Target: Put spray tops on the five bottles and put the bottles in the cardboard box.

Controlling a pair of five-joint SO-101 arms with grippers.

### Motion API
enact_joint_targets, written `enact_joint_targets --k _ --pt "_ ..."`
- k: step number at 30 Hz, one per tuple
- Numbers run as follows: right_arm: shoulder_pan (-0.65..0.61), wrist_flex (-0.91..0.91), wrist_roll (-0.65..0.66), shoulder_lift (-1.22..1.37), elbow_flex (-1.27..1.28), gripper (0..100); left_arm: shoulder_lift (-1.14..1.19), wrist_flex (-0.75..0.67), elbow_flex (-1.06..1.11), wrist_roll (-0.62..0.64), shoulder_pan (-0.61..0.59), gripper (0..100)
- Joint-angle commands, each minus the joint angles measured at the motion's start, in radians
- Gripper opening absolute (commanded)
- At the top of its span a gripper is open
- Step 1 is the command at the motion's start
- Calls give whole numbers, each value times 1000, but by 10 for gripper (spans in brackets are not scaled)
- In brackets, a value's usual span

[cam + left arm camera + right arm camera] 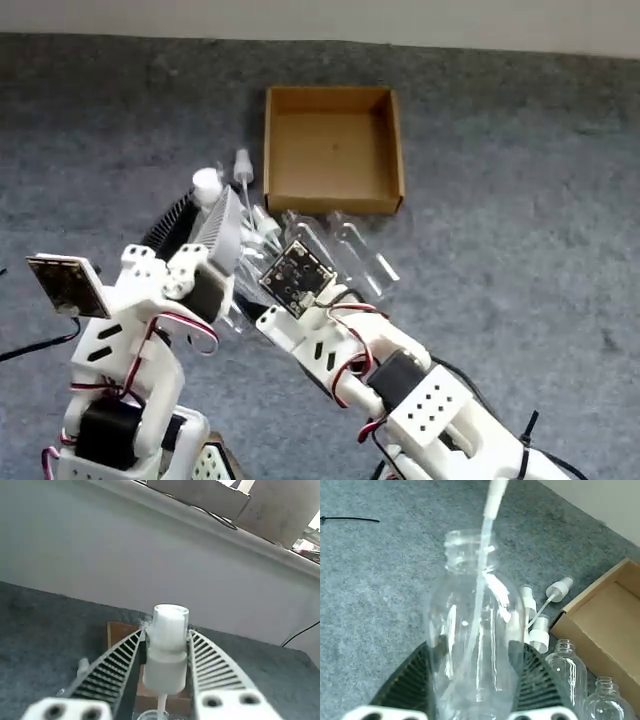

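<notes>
cardboard box [333, 150] empty, beyond both fingertips | right fingers [407, 680] clamped round clear bottle [447, 630] | left fingers [117, 667] pinching spray top [167, 647] above it, dip tube [485, 525] through the neck | I fear the slanted tube will seat the top crooked

Tabletop [520, 170]: grey, carpet-like nap, mottled, evenly lit; wall [100, 545]: plain, pale grey, rising just behind the tabletop's far edge; ledge [260, 542]: pale, running along the wall's top; boxes [280, 510]: dull, greyish, standing on the ledge; cable [222, 522]: black, lying on the ledge beside the boxes; second cable [350, 519]: black, thin, lying on the tabletop.
</notes>
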Motion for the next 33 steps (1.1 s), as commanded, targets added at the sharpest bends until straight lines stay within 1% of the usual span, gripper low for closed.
enact_joint_targets --k 1,4,6,9,13,15,20,22,24,33 --pt "58 -28 -55 -31 -13 3 -5 54 -12 -9 24 18" --pt "128 -28 -167 -31 -15 3 -5 61 -8 -9 27 18" --pt "151 -28 -198 -31 -15 3 -4 61 -4 -9 28 18" --pt "154 -28 -198 -31 -15 3 4 57 15 -32 54 18" --pt "153 -28 -198 -31 -13 3 2 57 50 -132 185 18" --pt "153 -28 -198 -31 -12 3 1 57 44 -166 226 25" --pt "94 -28 -196 -31 -8 3 4 61 -16 -186 232 130" --pt "87 -28 -196 -31 -8 3 -4 61 -27 -186 231 139" --pt "90 -28 -196 -31 -8 3 -4 61 -30 -186 196 139" --pt "90 -28 -196 -31 -8 3 -5 55 -53 -181 -56 139"
